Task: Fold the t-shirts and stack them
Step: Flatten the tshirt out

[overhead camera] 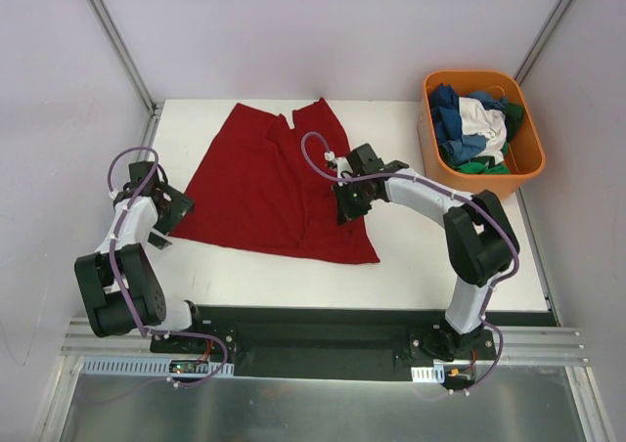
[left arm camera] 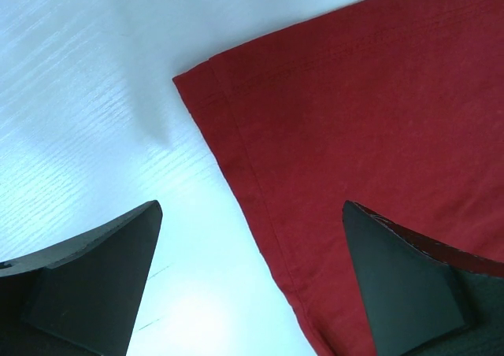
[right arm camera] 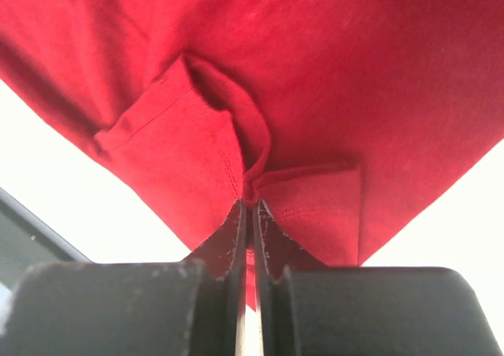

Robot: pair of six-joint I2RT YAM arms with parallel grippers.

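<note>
Pinching dark red t-shirt (overhead camera: 274, 183), right gripper (right arm camera: 250, 206) clamped, left gripper (left arm camera: 250, 214) spread wide over its corner, orange tub (overhead camera: 427, 119) far right

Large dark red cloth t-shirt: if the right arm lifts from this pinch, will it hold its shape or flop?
Probably floppy: the large dark red cloth t-shirt bunches into folds at the shut right jaws. It likely drapes and drags across the white table rather than lifting flat.

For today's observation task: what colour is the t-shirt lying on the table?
Plain dark red t-shirt; clearest in the top external view.
</note>
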